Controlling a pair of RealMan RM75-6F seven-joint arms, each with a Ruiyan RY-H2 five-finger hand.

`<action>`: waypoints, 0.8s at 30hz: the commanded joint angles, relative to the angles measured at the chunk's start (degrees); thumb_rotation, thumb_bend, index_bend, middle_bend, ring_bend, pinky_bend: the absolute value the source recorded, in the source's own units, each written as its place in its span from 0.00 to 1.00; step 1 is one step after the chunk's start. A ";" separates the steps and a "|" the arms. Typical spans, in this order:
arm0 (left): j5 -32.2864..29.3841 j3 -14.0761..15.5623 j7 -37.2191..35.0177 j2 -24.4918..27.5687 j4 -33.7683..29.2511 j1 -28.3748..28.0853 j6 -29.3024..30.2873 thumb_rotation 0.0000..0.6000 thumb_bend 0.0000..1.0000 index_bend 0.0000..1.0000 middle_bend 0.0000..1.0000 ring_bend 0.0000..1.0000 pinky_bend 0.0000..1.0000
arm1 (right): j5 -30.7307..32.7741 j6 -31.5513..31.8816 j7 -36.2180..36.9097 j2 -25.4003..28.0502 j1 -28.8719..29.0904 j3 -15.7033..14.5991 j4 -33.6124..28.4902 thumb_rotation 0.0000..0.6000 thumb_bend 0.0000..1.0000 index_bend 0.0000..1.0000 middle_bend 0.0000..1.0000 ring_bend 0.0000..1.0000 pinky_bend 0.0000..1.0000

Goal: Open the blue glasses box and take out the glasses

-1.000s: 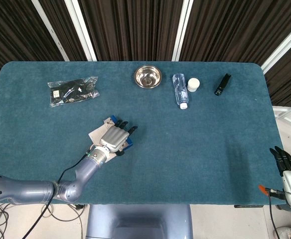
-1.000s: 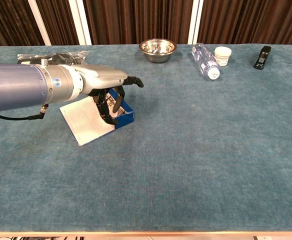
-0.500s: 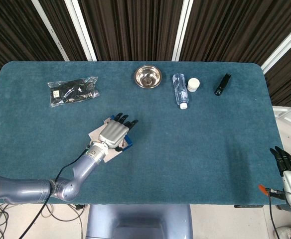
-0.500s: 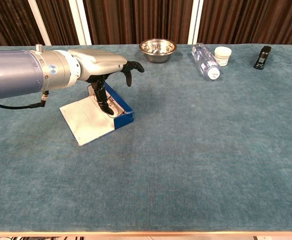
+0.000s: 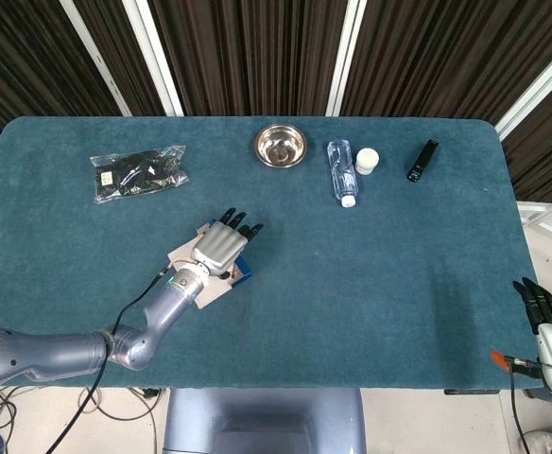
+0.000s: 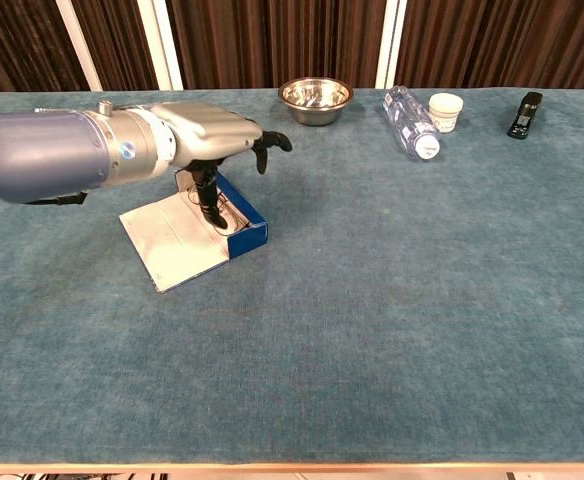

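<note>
The left hand [image 6: 212, 135] hovers over the open blue glasses box [image 6: 240, 225], fingers spread, thumb dipping inside where the glasses [image 6: 234, 212] lie. Only the head view shows the right hand [image 5: 543, 312], off-table, fingers straight, together.

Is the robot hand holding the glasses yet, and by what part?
Can't tell. The left robot hand reaches a finger down into the open blue glasses box, but no clear grip shows.

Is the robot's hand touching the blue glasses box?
Touching. In the chest view, one finger of the left hand reaches down into the open blue glasses box; its tip seems to meet the inside. The head view hides this.
</note>
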 commanded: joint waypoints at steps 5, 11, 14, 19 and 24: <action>1.13 -0.53 -1.01 -2.00 2.29 -0.01 -0.21 1.00 0.09 0.00 0.22 0.00 0.02 | 0.11 -0.12 0.16 0.06 0.01 0.01 -0.08 1.00 0.20 0.00 0.00 0.00 0.20; 1.50 -1.05 -1.24 -3.96 4.87 -0.36 -0.71 1.00 0.12 0.00 0.22 0.00 0.02 | 0.25 -0.10 0.34 0.12 -0.03 0.09 -0.18 1.00 0.20 0.00 0.00 0.00 0.20; 1.60 -1.65 -1.41 -4.98 6.31 -0.66 -0.75 1.00 0.18 0.00 0.22 0.00 0.02 | 0.31 -0.15 0.34 0.13 -0.02 0.10 -0.15 1.00 0.20 0.00 0.00 0.00 0.20; 1.74 -2.83 -1.92 -6.82 8.94 -1.09 -0.70 1.00 0.21 0.00 0.23 0.00 0.02 | 0.27 -0.18 0.46 0.16 -0.03 0.07 -0.13 1.00 0.20 0.00 0.00 0.00 0.20; 1.89 -3.50 -1.90 -7.99 10.75 -1.41 -0.69 1.00 0.23 0.00 0.23 0.00 0.02 | 0.25 -0.28 0.67 0.24 -0.01 0.05 -0.14 1.00 0.19 0.00 0.00 0.00 0.20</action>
